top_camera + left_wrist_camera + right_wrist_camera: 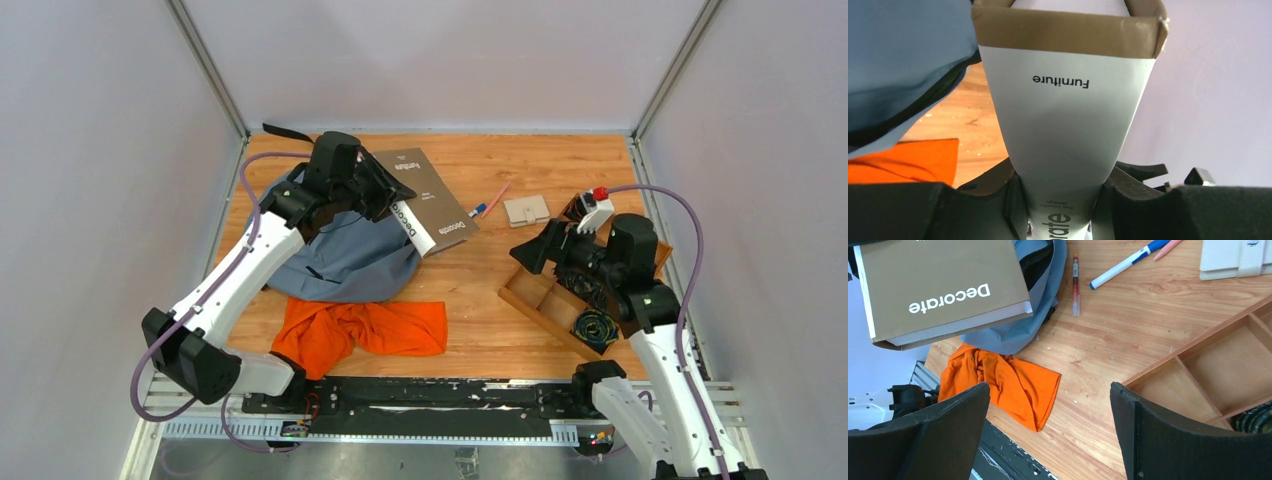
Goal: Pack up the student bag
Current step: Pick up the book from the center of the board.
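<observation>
Table (480, 270): orange shirt (365, 330) against bag (350, 260), book (425, 200) above.

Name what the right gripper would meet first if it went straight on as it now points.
The right gripper, open, would probably meet the wooden table, beside the corner of the orange cloth; depth is unclear.

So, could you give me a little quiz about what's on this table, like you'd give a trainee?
1. True or false: the left claw grips the brown-and-white hardcover book.
2. The crumpled orange cloth lies: A) on the wooden table beside the soft grey-blue fabric backpack; B) inside that backpack; C) on top of the book.
3. Fill in: the right claw has its jaws ____.
Key: 1 true; 2 A; 3 open.
</observation>
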